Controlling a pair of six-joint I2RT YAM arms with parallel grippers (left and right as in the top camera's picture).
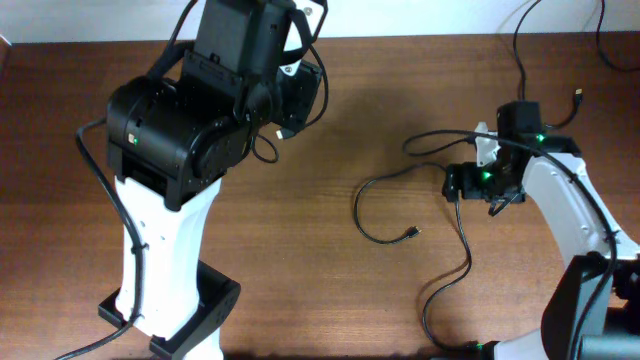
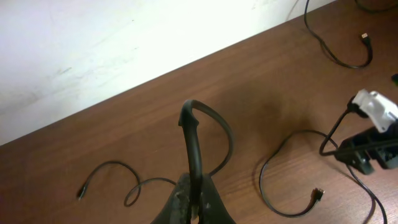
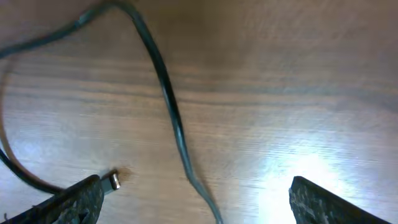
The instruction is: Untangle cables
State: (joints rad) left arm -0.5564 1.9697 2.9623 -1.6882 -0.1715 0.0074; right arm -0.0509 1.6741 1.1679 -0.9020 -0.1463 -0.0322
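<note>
My left gripper (image 2: 194,190) is shut on a thin black cable (image 2: 198,134) that arches up from its jaws. It is raised at the back left of the table (image 1: 295,98). The same cable (image 2: 134,183) runs on below it, with a plug at its left end. My right gripper (image 3: 196,200) is open wide just above the wood, with a cable strand (image 3: 171,106) running between its fingers and a plug end (image 3: 114,180) beside its left finger. In the overhead view the right gripper (image 1: 470,183) sits over a long cable (image 1: 372,185) that curls to a plug.
One more cable (image 1: 520,55) with a small plug lies at the back right corner and also shows in the left wrist view (image 2: 339,56). A strand (image 1: 455,280) trails from the right gripper toward the front edge. The arm bases stand at front left and front right.
</note>
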